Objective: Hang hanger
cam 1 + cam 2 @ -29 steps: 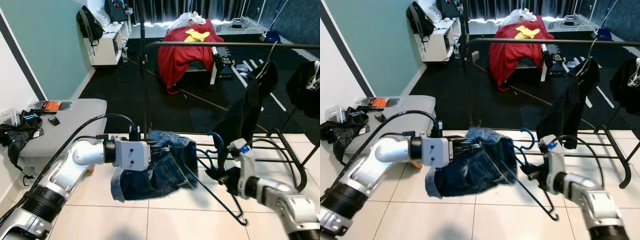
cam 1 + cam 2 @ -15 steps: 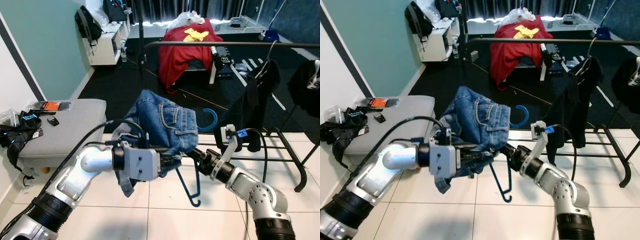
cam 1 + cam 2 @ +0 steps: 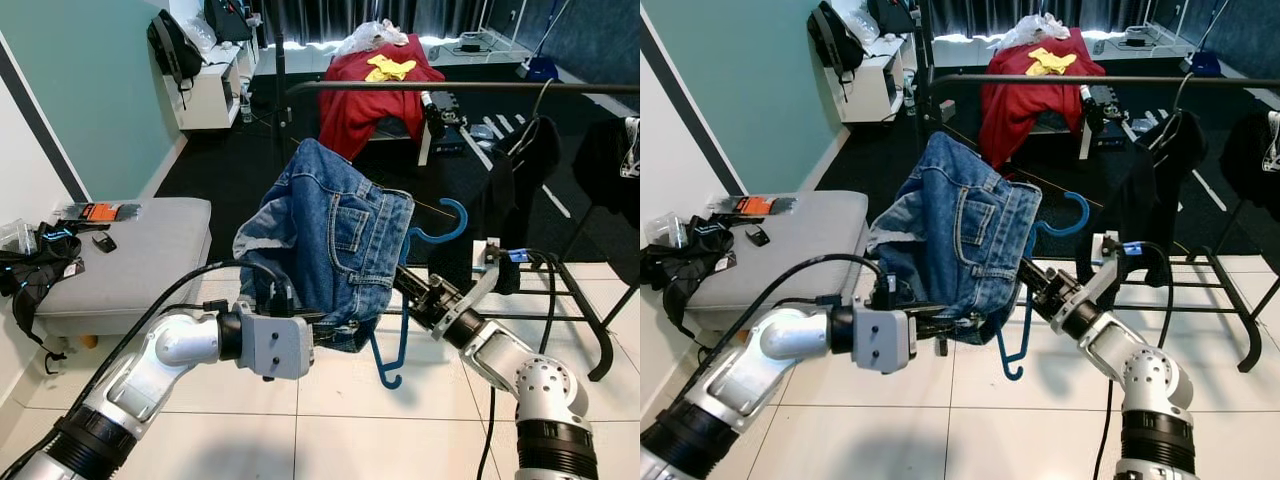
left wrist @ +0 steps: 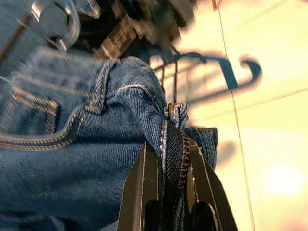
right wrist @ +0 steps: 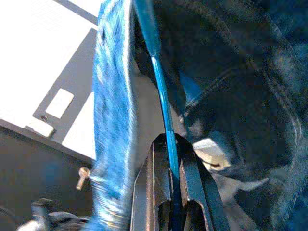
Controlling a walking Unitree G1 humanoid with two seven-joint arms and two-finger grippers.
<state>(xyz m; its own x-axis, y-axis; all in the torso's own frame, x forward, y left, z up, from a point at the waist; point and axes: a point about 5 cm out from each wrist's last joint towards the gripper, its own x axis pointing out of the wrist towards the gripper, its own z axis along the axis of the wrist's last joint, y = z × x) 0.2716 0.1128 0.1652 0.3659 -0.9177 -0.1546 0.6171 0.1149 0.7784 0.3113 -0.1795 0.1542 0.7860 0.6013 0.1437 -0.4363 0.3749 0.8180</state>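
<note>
Hanger [image 3: 420, 270], blue, carrying denim shorts [image 3: 335, 240]: raised below the rail [image 3: 470, 88], hook pointing sideways, to the right. My right gripper [image 5: 169, 159] is clamped on its thin bar; my left gripper [image 4: 166, 166] pinches the shorts' fly, steadying the load.

The jeans [image 3: 335, 245] are showing as washed blue denim, a coarse woven cloth with tan stitching and a frayed hem, while the hanger [image 3: 400, 345] is looking like smooth blue plastic with a slight sheen. The left tool [image 4: 166, 192] is pinching the denim between matt black fingers [image 4: 142, 185], and the right tool [image 5: 169, 192] is clamping the hanger's thin bar with the same dull black finish, both on arms of brushed silver metal. The floor [image 3: 300, 440] is gleaming as glossy pale tile, the rail [image 3: 460, 88] is reading as dark matt metal, and the bench [image 3: 140, 245] is wearing a soft grey cloth cover.
</note>
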